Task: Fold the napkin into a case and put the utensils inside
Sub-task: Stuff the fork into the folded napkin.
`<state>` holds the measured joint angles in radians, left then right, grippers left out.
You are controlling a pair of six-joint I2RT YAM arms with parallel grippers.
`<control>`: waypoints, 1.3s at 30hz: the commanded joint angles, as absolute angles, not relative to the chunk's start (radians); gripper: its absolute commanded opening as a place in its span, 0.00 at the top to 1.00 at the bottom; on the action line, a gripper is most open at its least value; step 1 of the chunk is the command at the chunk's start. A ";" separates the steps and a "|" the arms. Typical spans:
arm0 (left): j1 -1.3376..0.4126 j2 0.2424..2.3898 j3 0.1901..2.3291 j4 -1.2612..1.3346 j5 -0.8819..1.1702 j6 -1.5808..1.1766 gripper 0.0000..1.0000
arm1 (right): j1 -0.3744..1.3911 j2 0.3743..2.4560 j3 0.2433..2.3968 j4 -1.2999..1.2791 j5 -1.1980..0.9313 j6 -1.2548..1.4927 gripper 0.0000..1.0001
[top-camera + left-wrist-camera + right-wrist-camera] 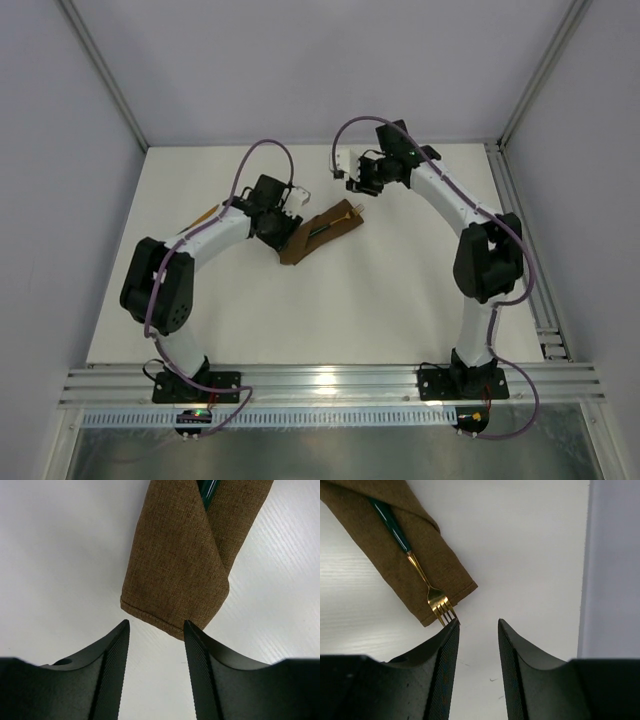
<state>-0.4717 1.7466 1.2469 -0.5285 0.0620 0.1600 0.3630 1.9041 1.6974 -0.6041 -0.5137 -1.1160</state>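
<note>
- One fork [415, 562] in so far, as best I can tell. It sits in the case [318, 235] with its dark handle tucked under the diagonal flap and the gold head poking out past the far end.
- Folding looks done to me. The cloth is a narrow oblong pocket lying flat on the surface [400, 300], roughly mid-way between the two arms.
- Left tool [155, 627] is parted with nothing in it, hanging just beside the case's near, closed end.
- Right tool [478, 622] is also spread and empty, at the other end. One fingertip is still well above the fork tines, so it isn't touching them.
- The second utensil I can't find for sure. Only one handle shows inside the pocket in either wrist view.
- A tan sliver [207, 213] peeks out by the left arm in the top view, but it's too small to call.
- So my guess is it's mostly finished. What's left is getting the other piece in, or confirming it's hidden in there, and maybe nudging the fork deeper.
</note>
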 commanded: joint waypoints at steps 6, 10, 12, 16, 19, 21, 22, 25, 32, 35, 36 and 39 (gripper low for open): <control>-0.436 1.687 1.186 -0.499 0.147 0.072 0.55 | 0.385 2.111 1.850 -0.845 -0.557 -1.512 0.56; -0.436 1.710 1.171 -0.497 0.147 0.064 0.55 | 0.428 2.155 1.858 -0.842 -0.552 -1.528 0.53; -0.436 1.724 1.167 -0.492 0.146 0.066 0.55 | 0.443 2.175 1.865 -0.832 -0.558 -1.517 0.53; -0.439 1.736 1.166 -0.482 0.126 0.071 0.55 | 0.446 2.200 1.884 -0.845 -0.554 -1.509 0.53; -0.439 1.752 1.161 -0.477 0.126 0.072 0.56 | 0.452 2.213 1.891 -0.844 -0.531 -1.502 0.53; -0.442 1.759 1.160 -0.479 0.130 0.072 0.56 | 0.463 2.230 1.894 -0.842 -0.499 -1.500 0.53; -0.443 1.759 1.160 -0.480 0.132 0.072 0.57 | 0.465 2.238 1.899 -0.848 -0.492 -1.502 0.53; -0.451 1.753 1.155 -0.482 0.130 0.077 0.57 | 0.465 2.256 1.914 -0.856 -0.476 -1.483 0.53; -0.453 1.756 1.141 -0.488 0.123 0.089 0.57 | 0.465 2.305 1.953 -0.844 -0.479 -1.450 0.62; -0.453 1.758 1.135 -0.482 0.118 0.087 0.57 | 0.465 2.306 1.960 -0.854 -0.480 -1.445 0.70; -0.453 1.758 1.134 -0.479 0.117 0.089 0.57 | 0.466 2.301 1.960 -0.862 -0.482 -1.448 0.70; -0.453 1.759 1.135 -0.476 0.110 0.089 0.58 | 0.468 2.287 1.959 -0.877 -0.485 -1.459 0.70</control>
<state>-0.4507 1.7550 1.1347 -0.5076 0.1192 0.0860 0.4583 2.3089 1.9209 -0.8513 -0.4816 -1.4525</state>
